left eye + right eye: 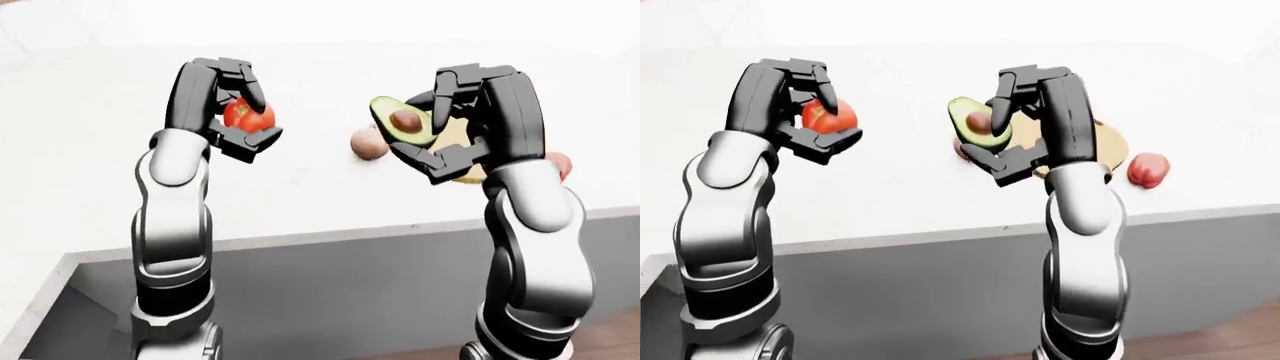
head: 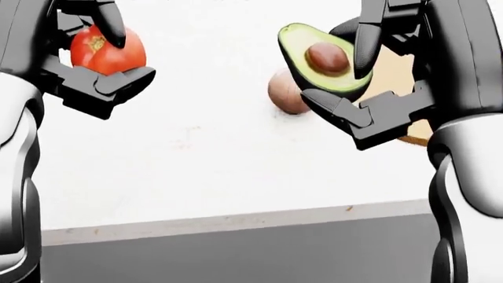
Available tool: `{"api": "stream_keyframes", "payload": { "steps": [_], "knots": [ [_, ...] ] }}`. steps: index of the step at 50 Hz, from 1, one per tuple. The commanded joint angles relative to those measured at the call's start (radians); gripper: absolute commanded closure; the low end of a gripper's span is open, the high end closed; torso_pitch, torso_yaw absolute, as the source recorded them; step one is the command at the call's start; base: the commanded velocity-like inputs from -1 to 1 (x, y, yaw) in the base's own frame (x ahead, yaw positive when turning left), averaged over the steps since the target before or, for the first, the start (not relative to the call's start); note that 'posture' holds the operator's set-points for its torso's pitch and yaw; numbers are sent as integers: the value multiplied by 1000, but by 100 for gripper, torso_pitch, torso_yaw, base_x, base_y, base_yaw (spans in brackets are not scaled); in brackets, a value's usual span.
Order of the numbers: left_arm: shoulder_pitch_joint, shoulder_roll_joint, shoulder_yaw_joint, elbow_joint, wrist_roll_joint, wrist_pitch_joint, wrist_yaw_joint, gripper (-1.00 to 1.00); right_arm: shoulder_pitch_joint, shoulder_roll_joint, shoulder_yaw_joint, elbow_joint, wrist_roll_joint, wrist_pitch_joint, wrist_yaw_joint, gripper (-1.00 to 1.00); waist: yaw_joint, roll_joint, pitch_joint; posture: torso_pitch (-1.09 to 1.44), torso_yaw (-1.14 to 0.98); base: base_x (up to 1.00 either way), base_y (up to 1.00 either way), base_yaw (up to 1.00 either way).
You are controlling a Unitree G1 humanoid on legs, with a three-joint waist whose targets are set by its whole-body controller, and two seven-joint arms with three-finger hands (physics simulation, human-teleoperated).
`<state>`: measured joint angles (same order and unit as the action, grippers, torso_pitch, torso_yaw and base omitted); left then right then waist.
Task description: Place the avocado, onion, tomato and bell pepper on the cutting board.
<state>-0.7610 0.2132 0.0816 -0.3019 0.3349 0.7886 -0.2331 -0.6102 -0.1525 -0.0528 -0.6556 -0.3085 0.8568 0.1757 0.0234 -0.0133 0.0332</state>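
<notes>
Avocado half, green with a brown pit (image 2: 324, 62), sits pinched in the right hand (image 2: 358, 88), held up above the white table (image 2: 220, 177) just left of the round wooden cutting board (image 1: 1110, 142). Skin looks slick and the flesh soft, so I'd grip the rind, not the cut face. Left hand (image 2: 98, 59) is closed on the round red tomato (image 2: 106, 50), squashy too. Brown onion (image 2: 285, 91) and red bell pepper (image 1: 1148, 169) are firmer. No labels or writing anywhere.
</notes>
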Motion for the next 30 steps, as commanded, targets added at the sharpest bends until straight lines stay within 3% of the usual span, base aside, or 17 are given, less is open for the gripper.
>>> {"api": "stream_keyframes", "payload": {
  "steps": [1,2,3,4,5,8,10,12,13,14,17,18,20,22,23,24,30],
  "knots": [
    [-35,0,-4,-26,-2,-34,4,100,-22,-11,-18,-20,-8,-24,-15,100,-6,-1,-22,0,0,0,-27,0],
    [-35,-1,-3,-25,-3,-36,6,100,-21,-11,-17,-20,-8,-23,-15,100,-5,-36,-30,0,0,0,-27,0],
    [-34,-1,-5,-23,-1,-38,7,100,-19,-10,-17,-19,-6,-27,-16,100,-8,-86,-39,0,0,0,-30,0],
    [-34,-1,-4,-22,-1,-40,7,100,-17,-12,-15,-17,-10,-29,-18,100,-10,-31,-21,0,0,0,-49,0],
    [-35,-1,-3,-24,-2,-37,5,100,-19,-10,-16,-18,-8,-27,-16,100,-9,-32,-15,0,0,0,-48,0],
    [-28,0,-6,-30,1,-38,6,100,-14,-12,-10,-25,-14,-25,-12,100,-9,13,-12,0,0,0,-49,0],
    [-29,-2,-5,-35,1,-35,4,100,-12,-8,-12,-25,-13,-27,-12,100,-10,51,1,0,0,0,-44,0],
    [-27,-2,-5,-38,3,-34,2,100,-8,-7,-11,-27,-15,-26,-9,100,-11,103,-14,0,0,0,-39,0],
    [-26,-2,-4,-39,3,-34,2,100,-8,-8,-9,-23,-17,-30,-9,100,-2,59,-12,0,0,0,-38,0],
    [-25,-2,-4,-39,4,-34,3,100,-6,-7,-9,-21,-17,-33,-9,100,-9,81,-18,0,0,0,-38,0],
    [-20,-1,-4,-46,6,-33,1,100,-5,2,-15,-22,-11,-34,-11,100,-11,78,-31,0,0,0,-32,0],
    [-20,-2,-3,-48,5,-30,1,100,-3,-6,-10,-23,-18,-35,-10,100,-9,51,-31,0,0,0,-38,0],
    [-20,-2,-4,-51,6,-28,1,100,-2,-5,-9,-25,-18,-35,-8,100,-8,34,-17,0,0,0,-29,0],
    [-21,-2,-3,-56,6,-24,-1,100,-4,-5,-8,-19,-20,-39,-8,100,-5,-21,-20,0,0,0,-27,0],
    [-20,-1,-3,-58,6,-23,-2,100,-3,-2,-10,-21,-18,-37,-7,100,-9,-72,-34,0,0,0,-27,0],
    [-19,-1,-2,-57,6,-25,-2,100,-3,-3,-8,-21,-19,-38,-6,100,-10,-52,-33,0,0,0,-27,0],
    [-17,0,-1,-54,4,-28,2,100,3,2,-5,-18,-21,-46,-5,100,-9,0,-16,0,0,0,-27,0]
  ]
}}
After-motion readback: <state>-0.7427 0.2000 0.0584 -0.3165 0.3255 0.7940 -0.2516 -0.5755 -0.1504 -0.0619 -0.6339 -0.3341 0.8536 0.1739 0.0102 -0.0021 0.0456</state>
